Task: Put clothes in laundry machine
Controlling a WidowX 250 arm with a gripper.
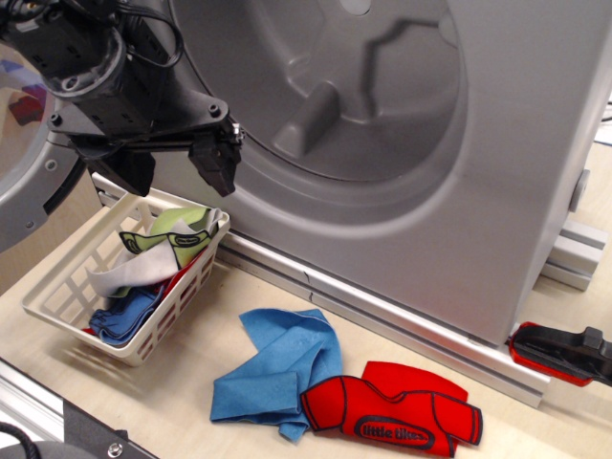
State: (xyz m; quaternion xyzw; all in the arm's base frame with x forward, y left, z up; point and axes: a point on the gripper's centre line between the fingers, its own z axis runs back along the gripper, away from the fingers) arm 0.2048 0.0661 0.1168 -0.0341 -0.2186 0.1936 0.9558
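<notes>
My gripper [177,170] hangs open and empty above the far end of the white slotted basket [59,311], in front of the laundry machine [497,191]. The machine is a large grey box with a round drum cavity [335,76] and raised ribs. In the basket lie a white and lime-green shirt [177,234], a blue piece [120,317] and a bit of red cloth. On the table lie a blue cloth [277,368] and a red shirt with dark outlines [402,416].
An aluminium rail [382,311] runs along the machine's base. A red and black clamp [564,352] sits at the right. The machine's open door [29,163] is at the far left. A metal frame [57,416] borders the table's near edge.
</notes>
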